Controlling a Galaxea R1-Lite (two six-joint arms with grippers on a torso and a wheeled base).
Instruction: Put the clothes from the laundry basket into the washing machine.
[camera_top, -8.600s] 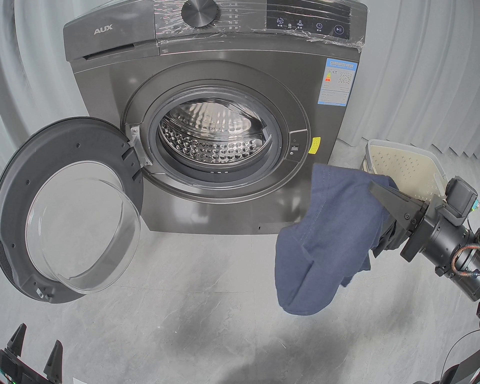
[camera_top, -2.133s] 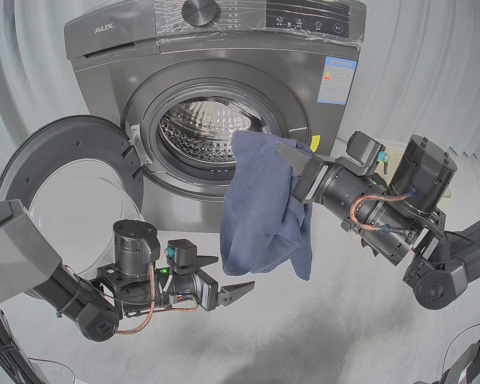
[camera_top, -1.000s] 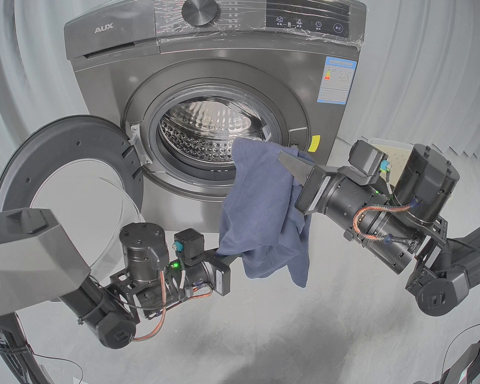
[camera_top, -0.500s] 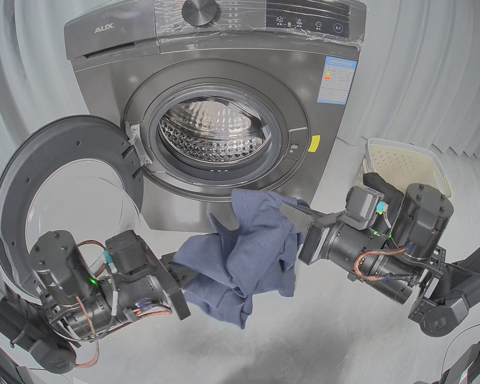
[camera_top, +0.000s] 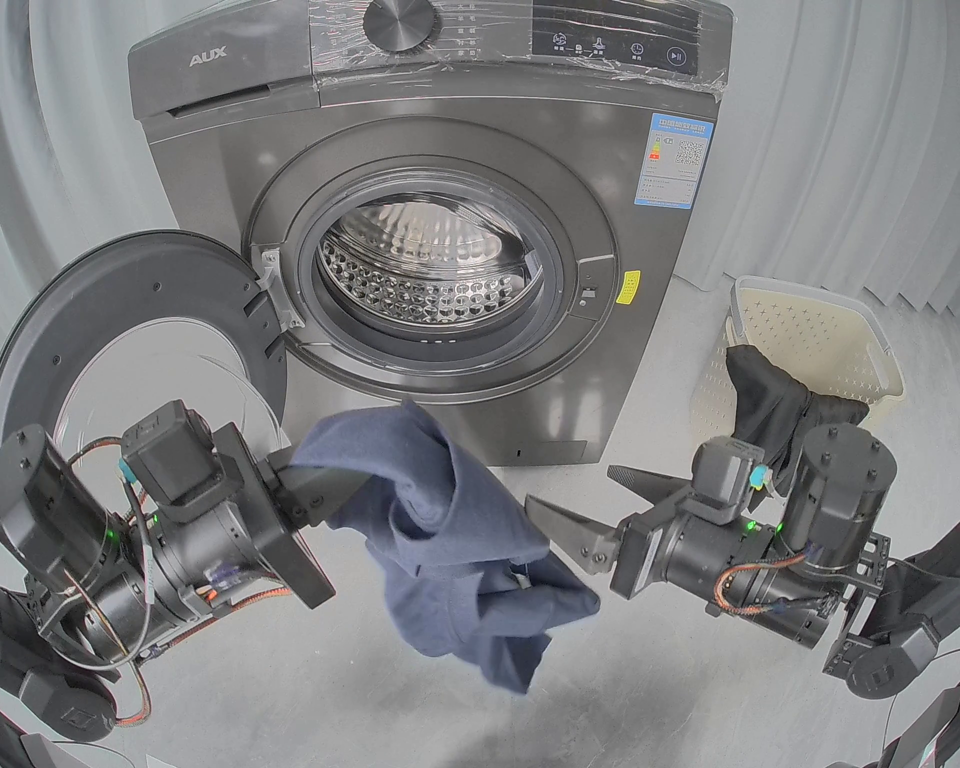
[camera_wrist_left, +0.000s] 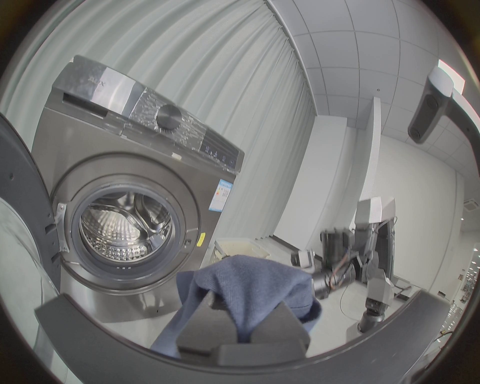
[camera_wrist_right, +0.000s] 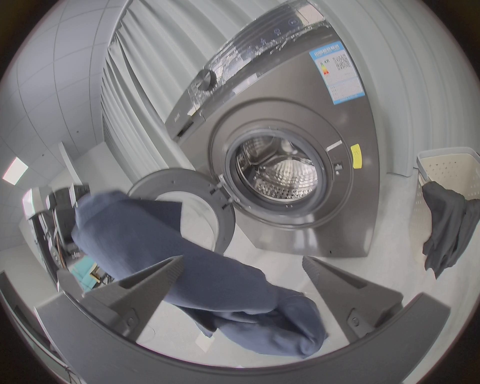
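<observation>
Left end effector (camera_top: 305, 485) is clamped on the blue garment (camera_top: 450, 540), right end effector (camera_top: 570, 487) gapes empty beside it, so I'd guess the left one feeds the washing machine (camera_top: 430, 260).

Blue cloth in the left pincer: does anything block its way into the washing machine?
Nothing visible does. The door is swung wide open, and the blue cloth hangs from the left pincer below the open drum mouth.

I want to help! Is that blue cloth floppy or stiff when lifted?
Probably floppy: the blue cloth sags in folds below the left gripper. Likely light too, since one pinched edge seems to carry it.
</observation>
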